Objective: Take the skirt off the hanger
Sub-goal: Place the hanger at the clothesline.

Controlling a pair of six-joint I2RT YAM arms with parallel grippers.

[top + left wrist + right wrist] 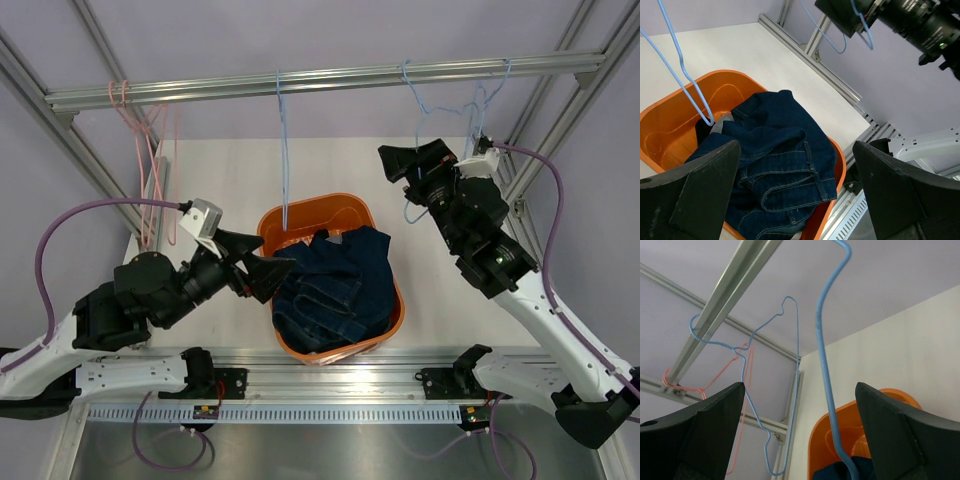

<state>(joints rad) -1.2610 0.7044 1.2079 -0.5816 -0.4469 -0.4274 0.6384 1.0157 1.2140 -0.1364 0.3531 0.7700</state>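
Note:
No light-blue denim skirt shows in any view. Several thin pink wire hangers [150, 170] hang bare from the left end of the overhead rail; they also show in the right wrist view [750, 357]. My left gripper [262, 270] is open and empty, just left of the orange basket, aimed across it [797, 200]. My right gripper [408, 165] is open and empty, raised at the back right. A light-blue wire hanger [825, 365] passes between its fingers without being held.
The orange basket [300, 205] holds dark navy jeans [335, 285], which also show in the left wrist view [780, 145]. A light-blue hanger [284, 150] hangs from mid-rail with its lower end above the basket [685, 75]. More light-blue hangers [480, 100] hang at the right.

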